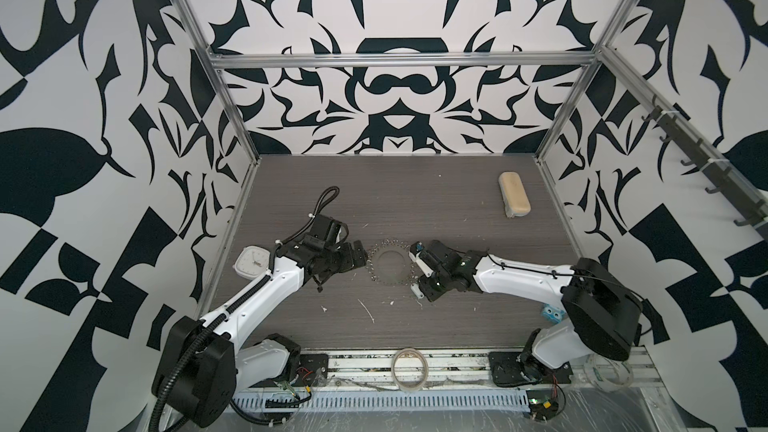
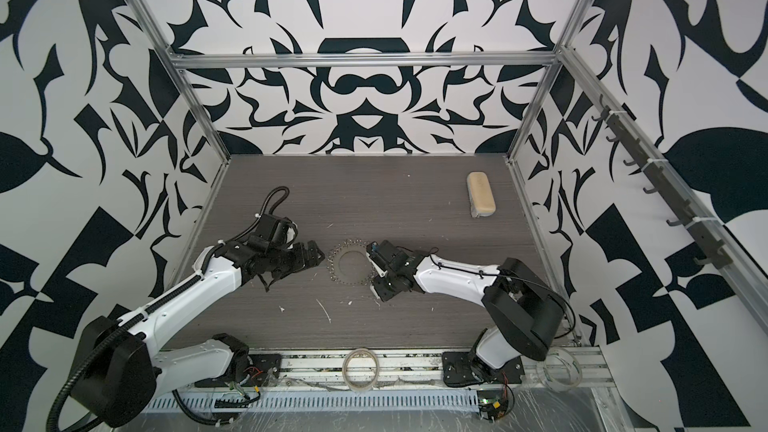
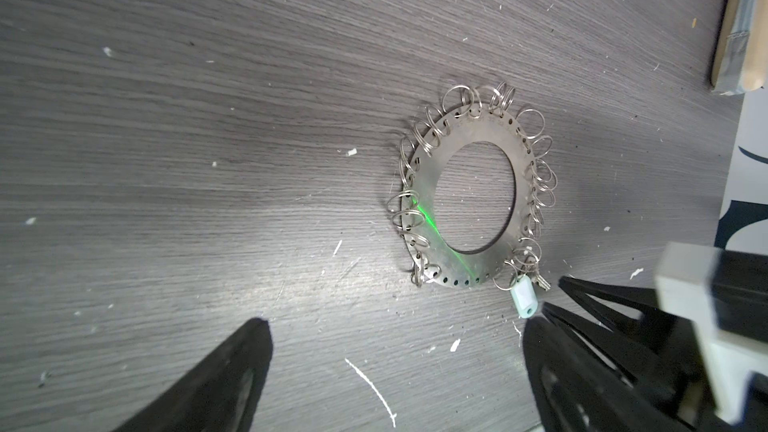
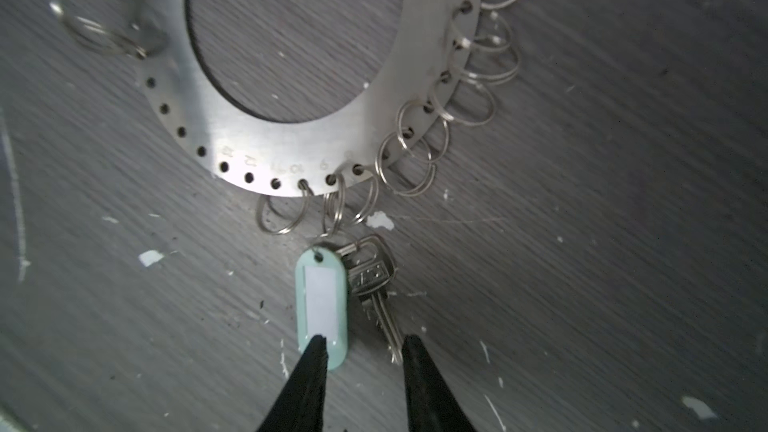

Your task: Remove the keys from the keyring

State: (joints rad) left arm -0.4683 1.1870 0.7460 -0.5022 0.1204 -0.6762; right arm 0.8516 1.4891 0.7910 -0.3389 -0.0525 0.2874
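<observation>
Right fingers point(image 4: 311, 376): in the right wrist view they are filling the near edge of the picture and pointing at the keyring point(image 4: 291, 147).
Right gripper point(image 4: 365, 340): it is standing partly spread and is not pinching anything that can be seen. One tip is overlapping the tag's free end and the other is sitting just beside the key's blade tip.
Tag point(image 4: 322, 305): it is lying flat on the table point(image 4: 602, 201), with its eyelet toward the keyring and its free end toward the right gripper.
Key point(image 4: 372, 276): it is lying just beside the tag and roughly parallel to it, with its head toward the keyring.
Long axis: tag and key are both running straight out from the rim, nearly in line with the fingers' reach, so the jaws are closing across their width.
Loop point(image 4: 332, 205): it is passing through a rim hole and apparently carrying tag and key. Both are hanging outside the disc.
Keyring in the top views: it is lying flat mid-table between the two arms. The right wrist is hiding the key there.
Left gripper point(image 3: 395, 326): it is spread wide and holding nothing. It is hovering on the keyring's opposite side, well apart from the tag.
Nearer arm: the right arm, already at the tag.
Next move, as a judgement: the right gripper is probably needing to advance a little along that axis before closing, while the left is looking placed to pin the disc.
</observation>
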